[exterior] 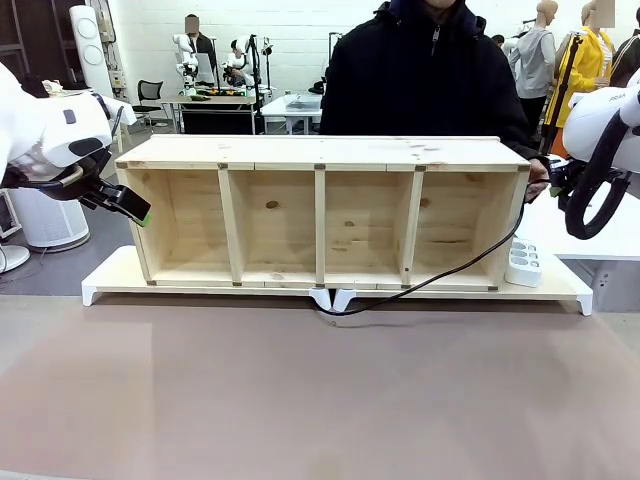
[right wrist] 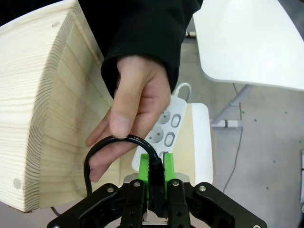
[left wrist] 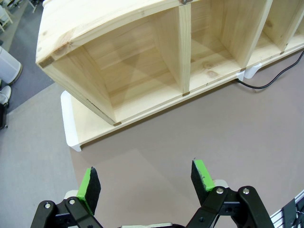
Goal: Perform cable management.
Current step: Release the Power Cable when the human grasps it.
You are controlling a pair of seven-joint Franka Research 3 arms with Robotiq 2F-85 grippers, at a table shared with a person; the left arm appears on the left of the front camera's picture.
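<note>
Cable point(right wrist: 118, 142) pinched between pressed-together jaws of right gripper point(right wrist: 156, 173), looped against person's hand point(right wrist: 135, 111) beside wooden shelf point(exterior: 320, 210); trailing across shelf's right compartment down onto brown bench point(exterior: 320, 390). White power strip point(exterior: 523, 262) just beside shelf end. Left gripper point(left wrist: 147, 183) hovering over bench, jaws spread, near shelf's left end.

Both arms have smooth white rounded shells. The left arm point(exterior: 45, 135) carries a small dark oval mark on its casing, and a thick black hose loops beside the right arm point(exterior: 605, 120). Each gripper is black, built of jointed links with silver screws at the pivots, its jaws faced with bright green pads point(left wrist: 88, 185). The person point(exterior: 425, 70) wears a black zipped jacket with a wide black sleeve point(right wrist: 142, 33).
</note>
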